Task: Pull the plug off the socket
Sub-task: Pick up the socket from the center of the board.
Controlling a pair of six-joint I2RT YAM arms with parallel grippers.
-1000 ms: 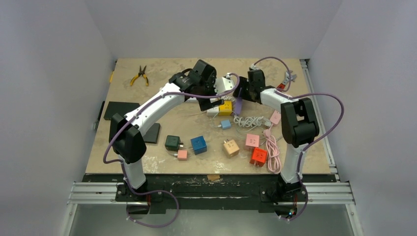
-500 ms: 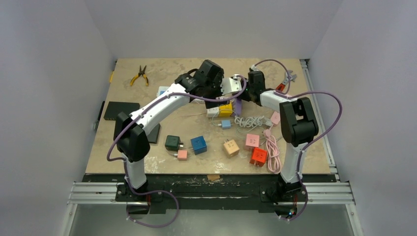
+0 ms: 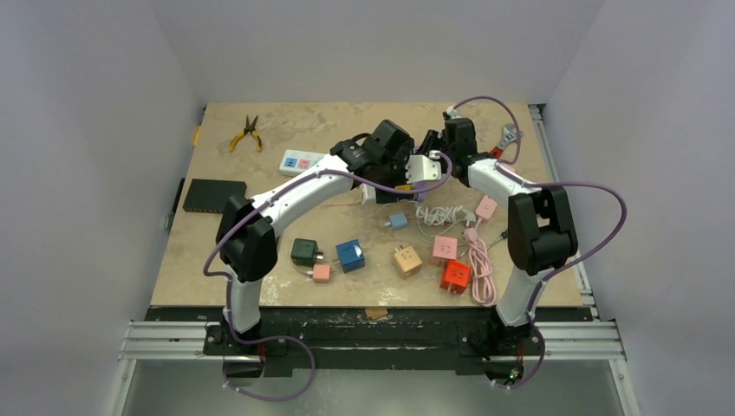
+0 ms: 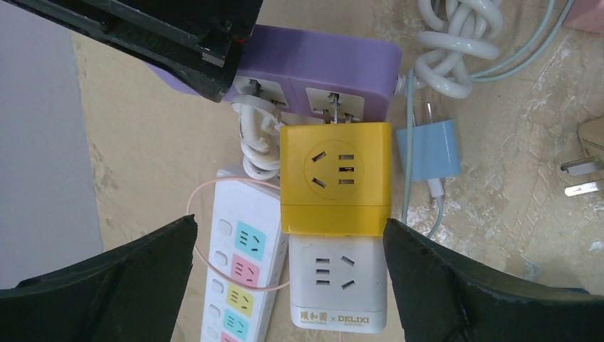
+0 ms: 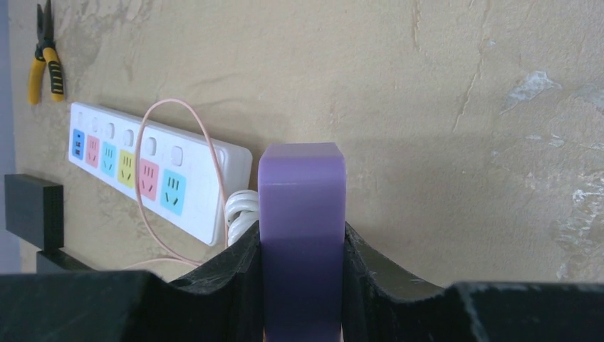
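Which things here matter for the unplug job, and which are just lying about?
In the job: purple socket strip, clamped in the right hand; yellow cube plug, plugged into it; left hand, open either side of the cube.
Lying about: pliers; white power strip; blue cube; red cube; pink cable.

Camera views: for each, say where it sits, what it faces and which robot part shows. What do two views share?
Top external: above, behind the bases, facing down on the tan table; left arm and right arm show.
Left wrist: faces down on the yellow cube adapter plugged into the purple socket block; open left gripper shows.
Right wrist: faces along the table; right gripper clamps that block.
Shared: both wrist views show the purple socket block.
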